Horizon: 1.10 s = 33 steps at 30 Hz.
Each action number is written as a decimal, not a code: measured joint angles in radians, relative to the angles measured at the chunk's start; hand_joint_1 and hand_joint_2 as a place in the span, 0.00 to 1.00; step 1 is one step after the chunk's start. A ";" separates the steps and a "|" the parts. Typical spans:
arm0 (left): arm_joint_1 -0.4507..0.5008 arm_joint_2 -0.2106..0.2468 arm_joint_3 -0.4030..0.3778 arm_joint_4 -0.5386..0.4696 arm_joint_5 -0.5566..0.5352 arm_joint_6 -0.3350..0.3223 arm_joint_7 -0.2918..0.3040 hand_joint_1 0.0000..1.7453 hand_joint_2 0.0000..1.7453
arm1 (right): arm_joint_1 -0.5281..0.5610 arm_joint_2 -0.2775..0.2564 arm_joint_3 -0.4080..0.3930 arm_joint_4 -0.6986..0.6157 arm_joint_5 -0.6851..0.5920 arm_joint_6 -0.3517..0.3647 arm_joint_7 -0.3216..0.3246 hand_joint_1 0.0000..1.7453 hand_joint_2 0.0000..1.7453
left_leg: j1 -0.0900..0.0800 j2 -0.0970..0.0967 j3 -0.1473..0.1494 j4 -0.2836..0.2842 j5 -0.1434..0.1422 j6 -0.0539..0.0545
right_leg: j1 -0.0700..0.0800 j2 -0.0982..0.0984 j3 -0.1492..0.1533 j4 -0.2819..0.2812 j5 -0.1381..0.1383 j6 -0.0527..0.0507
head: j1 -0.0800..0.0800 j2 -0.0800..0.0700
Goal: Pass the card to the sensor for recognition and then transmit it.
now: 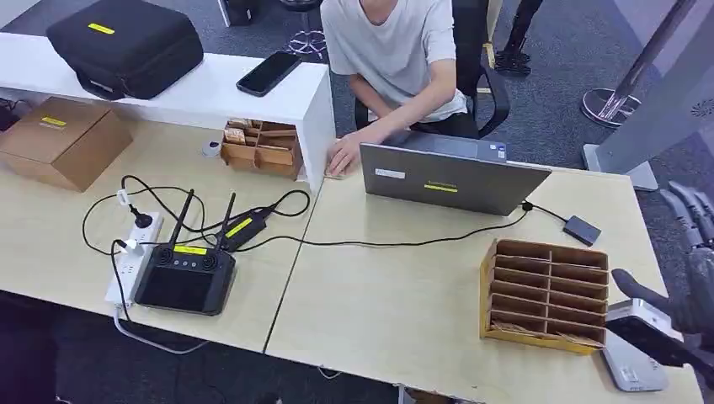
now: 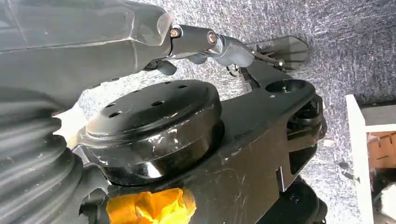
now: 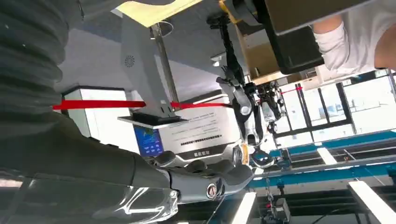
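My right hand (image 1: 686, 269) hovers at the table's right edge, dark fingers spread upward and thumb pointing left, nothing visible in it. Just below it sits the grey-and-white card sensor (image 1: 630, 358) at the front right corner. Beside the sensor stands a wooden slotted card rack (image 1: 546, 295); I cannot make out single cards in it. In the right wrist view the right hand's fingers (image 3: 210, 184) stretch out with nothing in them. My left hand (image 2: 205, 42) hangs down beside my body, fingers stretched, holding nothing.
A person sits behind the table with a hand (image 1: 343, 156) by an open laptop (image 1: 446, 181). Its cable runs to a small dark adapter (image 1: 582, 230). A remote controller (image 1: 183, 278), a power strip (image 1: 135, 257), a cardboard box (image 1: 63, 141) and a small wooden tray (image 1: 261, 150) lie at left.
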 joint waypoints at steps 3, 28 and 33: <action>0.000 0.000 0.001 0.000 0.002 0.003 0.000 0.00 1.00 | 0.050 -0.003 -0.023 -0.017 0.003 0.000 -0.006 0.00 1.00 | 0.000 0.000 0.000 0.000 0.000 0.000 | 0.000 0.000 0.000 0.000 0.000 0.000 | -0.001 0.000; 0.000 -0.003 0.007 0.000 -0.013 -0.002 0.000 0.00 1.00 | 0.224 0.026 -0.082 0.100 0.065 0.004 -0.006 0.00 1.00 | 0.000 0.001 0.000 0.000 0.000 0.000 | 0.000 0.000 0.000 0.000 0.000 0.000 | 0.000 0.000; 0.000 -0.003 0.007 0.000 -0.015 -0.002 0.000 0.00 1.00 | 0.228 0.039 -0.086 0.122 0.065 0.004 -0.006 0.00 1.00 | 0.000 0.001 0.000 0.000 0.000 0.000 | 0.000 0.001 0.000 0.000 0.000 0.000 | 0.000 0.000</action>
